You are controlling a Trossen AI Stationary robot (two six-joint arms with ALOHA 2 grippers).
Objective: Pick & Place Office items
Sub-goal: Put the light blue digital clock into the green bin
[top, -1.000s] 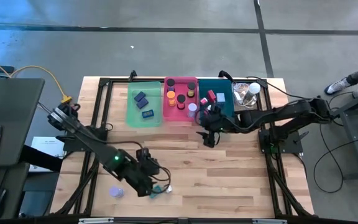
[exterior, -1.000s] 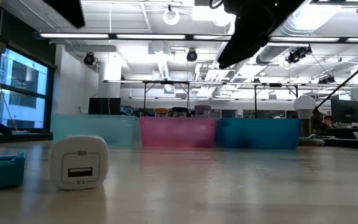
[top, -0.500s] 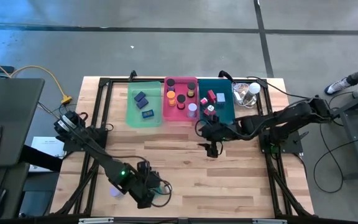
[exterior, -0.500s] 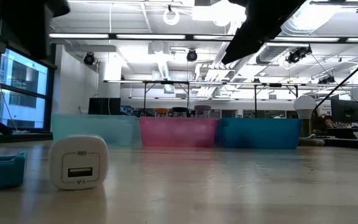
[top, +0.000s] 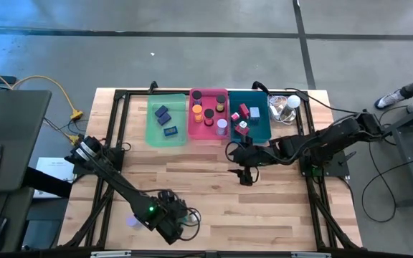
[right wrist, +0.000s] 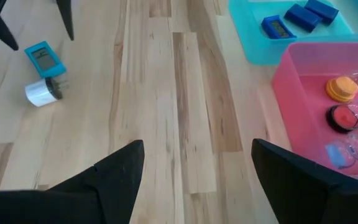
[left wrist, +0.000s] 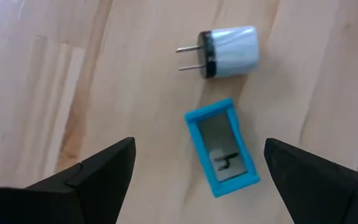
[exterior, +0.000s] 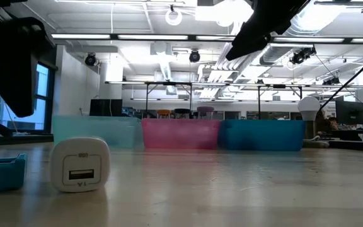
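Observation:
A small blue rectangular item (left wrist: 222, 149) with a grey window lies flat on the wooden table. Beside it a white plug charger (left wrist: 225, 53) lies on its side. My left gripper (left wrist: 197, 144) hovers open above the blue item, fingers pointing down and touching nothing. It sits near the table's near edge (top: 178, 223). In the low view the charger (exterior: 80, 165) and blue item (exterior: 2, 171) rest on the table under the left gripper's dark shape (exterior: 11, 63). My right gripper (top: 246, 175) hangs open and empty over mid-table, in front of the teal tray (top: 262, 129).
Green (top: 151, 132), pink (top: 208, 137) and teal trays stand in a row at the far side, holding several small items. A clear plastic lump with a white ball (top: 285, 107) sits at the far right. A pale purple cylinder (top: 133, 221) lies left of my left gripper.
My left gripper has come down and moved toward the table's near edge, settling over the blue item and charger, with a roll of the wrist; it stays open. My right gripper has drifted from the teal tray toward the near edge, still open.

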